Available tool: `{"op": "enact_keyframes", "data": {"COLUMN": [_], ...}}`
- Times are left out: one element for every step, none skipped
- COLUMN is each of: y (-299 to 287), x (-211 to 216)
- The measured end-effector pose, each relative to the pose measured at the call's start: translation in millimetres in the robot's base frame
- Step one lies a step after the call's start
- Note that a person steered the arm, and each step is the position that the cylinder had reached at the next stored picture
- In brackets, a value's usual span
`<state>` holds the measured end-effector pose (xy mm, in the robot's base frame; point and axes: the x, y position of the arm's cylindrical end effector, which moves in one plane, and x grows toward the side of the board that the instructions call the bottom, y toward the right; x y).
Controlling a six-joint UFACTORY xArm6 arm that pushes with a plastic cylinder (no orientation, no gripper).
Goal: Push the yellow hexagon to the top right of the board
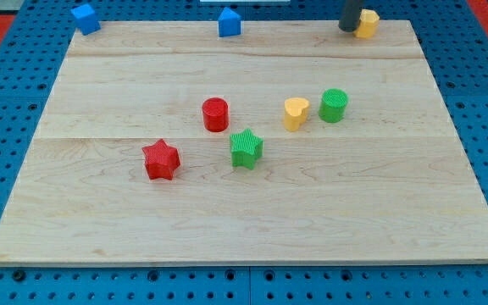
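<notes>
**Yellow hexagon sitting at the far right edge, tip pressing in from its left**

Lying just left of the yellow hexagon (367,23), touching or nearly touching it: my tip (348,28), a dark straight rod with no jaws to open or close, so nothing clamped. Resting at the far edge of the wooden board (252,212), well toward the right corner but not quite in it. Pointing rightward from tip to block, so any coming shove probably wanting to run right along the far edge. Partly hiding the block's left side, leaving its six-sided outline hard to confirm.

Scanning left to right across the pale, grained planks:
- sitting at the far left corner, a blue block (85,18), boxy and angled;
- lying nearer and left of centre, a red star (161,160), ridged on its faces;
- standing just beyond it, a red cylinder (215,113);
- perching on the far edge, a second blue block (229,22), house-like in outline;
- lying near centre, a green star (246,148);
- standing close together, a yellow heart (295,113) and a green cylinder (333,105).

Surrounding everything, a blue perforated base (7,102).
</notes>
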<state>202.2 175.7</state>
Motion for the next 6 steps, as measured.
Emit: {"op": "enact_keyframes", "data": {"y": [9, 15, 13, 8, 13, 32], "x": [-6, -10, -10, -10, -10, -10]}}
